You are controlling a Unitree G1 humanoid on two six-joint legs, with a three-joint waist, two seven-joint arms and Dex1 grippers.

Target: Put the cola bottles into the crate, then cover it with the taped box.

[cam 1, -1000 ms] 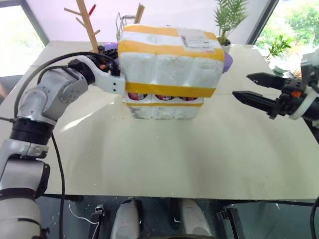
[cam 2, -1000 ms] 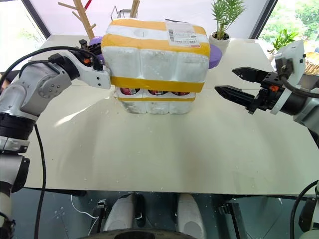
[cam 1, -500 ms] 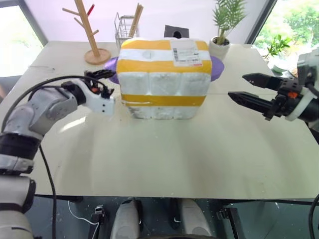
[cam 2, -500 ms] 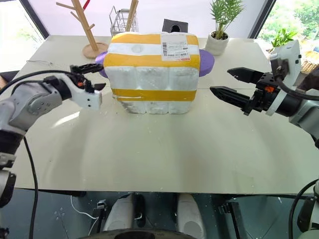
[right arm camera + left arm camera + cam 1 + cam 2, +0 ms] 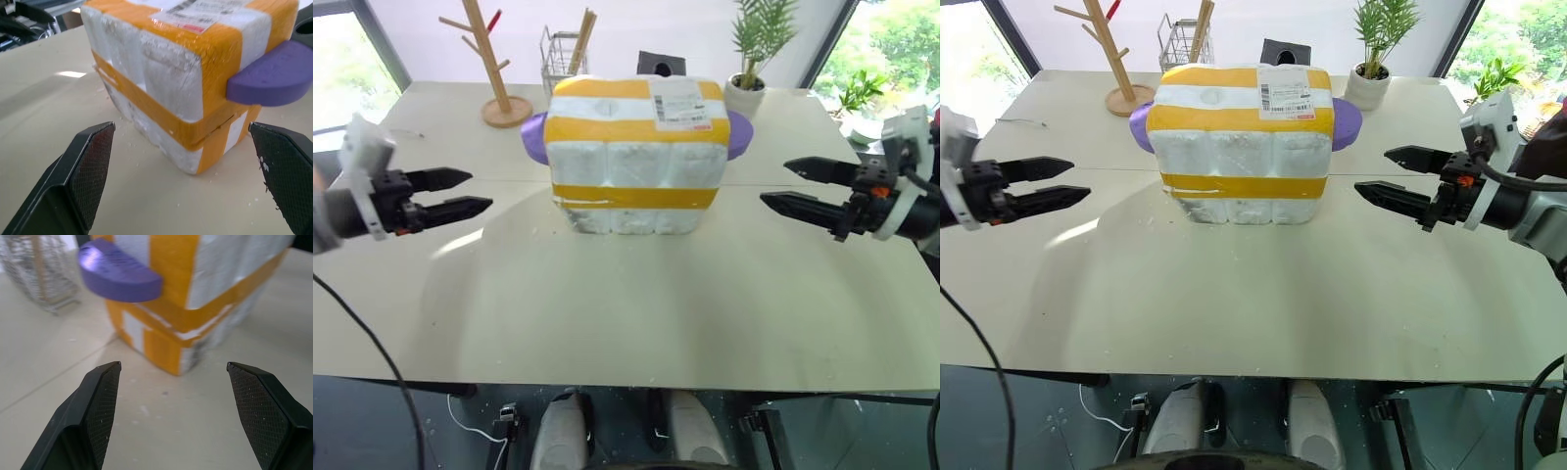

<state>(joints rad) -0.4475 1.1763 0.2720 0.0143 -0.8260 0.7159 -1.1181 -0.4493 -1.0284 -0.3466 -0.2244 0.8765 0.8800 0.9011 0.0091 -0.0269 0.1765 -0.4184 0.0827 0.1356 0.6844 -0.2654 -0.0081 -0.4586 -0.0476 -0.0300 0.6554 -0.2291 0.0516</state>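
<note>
The taped box (image 5: 634, 147), white styrofoam with yellow bands and a shipping label, stands upright mid-table over the crate (image 5: 628, 222). The crate shows as a low white strip under the lower band. The cola bottles are hidden inside. My left gripper (image 5: 478, 190) is open and empty, level, well to the left of the box and apart from it. In the left wrist view the left gripper (image 5: 172, 364) points at the box's end (image 5: 195, 298). My right gripper (image 5: 775, 182) is open and empty on the right, a short gap from the box, with that end (image 5: 186, 83) showing in its wrist view.
A purple handle (image 5: 534, 137) sticks out from the box on each side. At the table's back stand a wooden peg tree (image 5: 491, 69), a wire basket (image 5: 564, 54), a black block (image 5: 661, 63) and a potted plant (image 5: 754, 59). Bare table (image 5: 626, 313) lies in front.
The box came down over the crate and hid the bottles. My left gripper opened, let go of the box and drew back to the left. The right gripper barely moved.
</note>
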